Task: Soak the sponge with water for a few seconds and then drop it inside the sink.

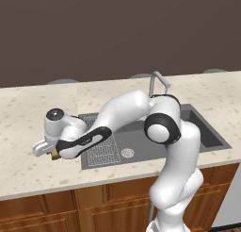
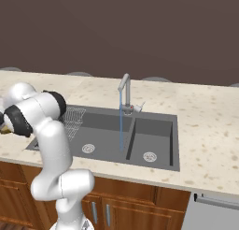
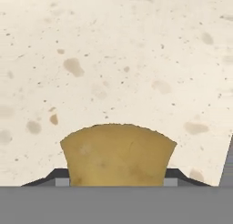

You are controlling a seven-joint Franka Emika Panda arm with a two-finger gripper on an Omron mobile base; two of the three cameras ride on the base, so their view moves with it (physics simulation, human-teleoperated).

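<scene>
The mustard-yellow sponge (image 3: 117, 155) sits between my two dark fingertips in the hand view, with my gripper (image 3: 116, 180) shut on it. From the left base view, the gripper (image 1: 51, 152) and the sponge (image 1: 55, 154) are low over the speckled counter, just left of the sink (image 1: 141, 142). I cannot tell whether the sponge touches the counter. The dark grey sink (image 2: 105, 122) has two basins and a ribbed drainboard (image 1: 101, 151) on its left. A thin pale-blue stream of water (image 2: 121, 126) falls from the grey faucet (image 2: 125, 86) into the sink, well to the right of the sponge.
The beige speckled counter (image 1: 28, 113) runs around the sink, with wooden cabinet fronts (image 1: 103, 207) below it. A dark wall stands behind. My own arm arches over the left basin and drainboard. The faucet (image 1: 158, 80) stands at the sink's back edge.
</scene>
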